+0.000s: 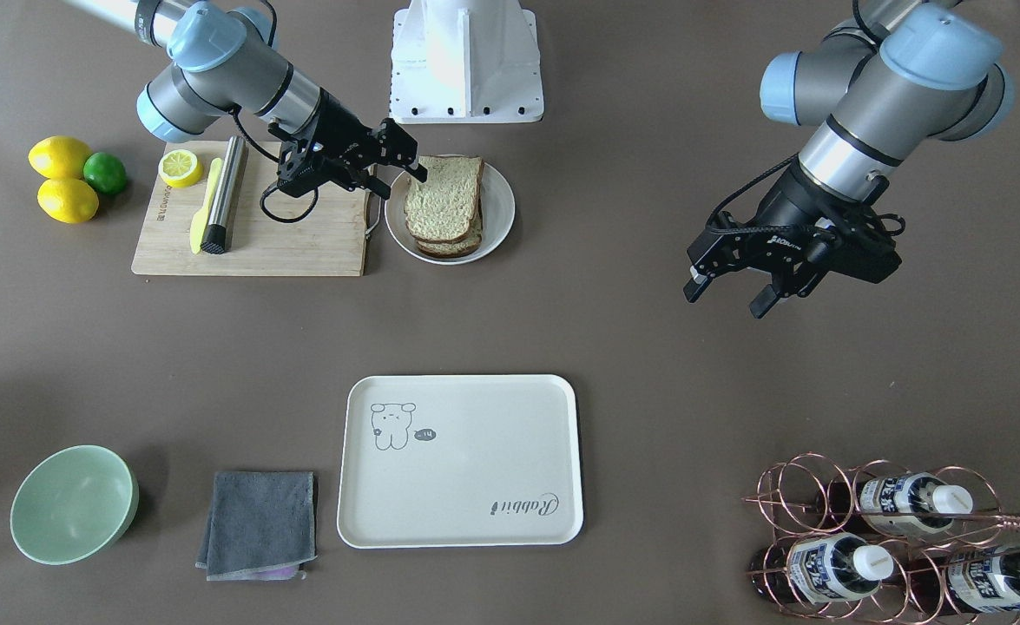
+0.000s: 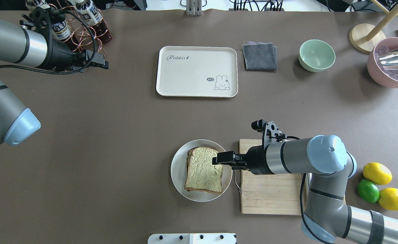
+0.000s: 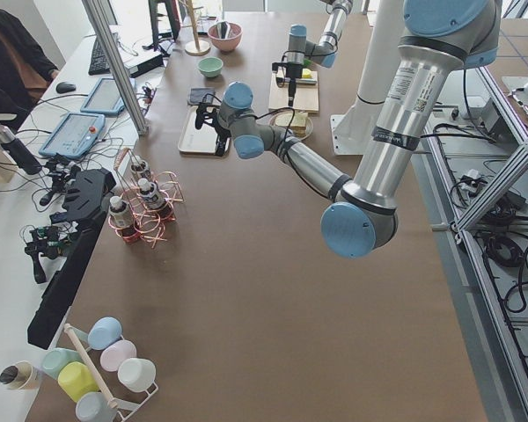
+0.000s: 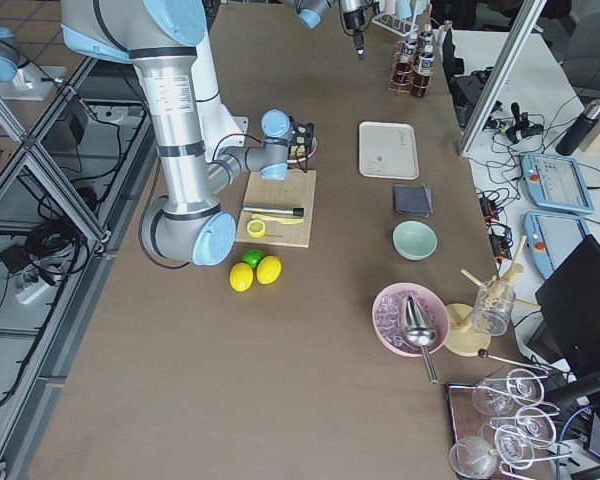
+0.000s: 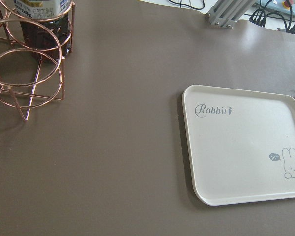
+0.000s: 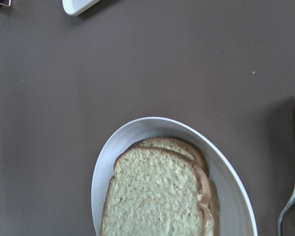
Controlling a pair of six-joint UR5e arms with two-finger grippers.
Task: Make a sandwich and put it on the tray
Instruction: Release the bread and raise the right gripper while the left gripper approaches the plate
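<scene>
Two bread slices lie stacked on the plate near the robot's edge of the table, the right tool poised over them, jaws apart, seemingly having just released one, while the left tool, also apart, hovers clear of the tray by the opposite edge.

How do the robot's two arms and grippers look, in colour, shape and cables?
The left arm and the right arm are silver-grey tubes with pale blue joint caps. The left gripper and the right gripper are black and two-fingered; the left one bears small white lettering. A black cable loops beside each wrist.
</scene>
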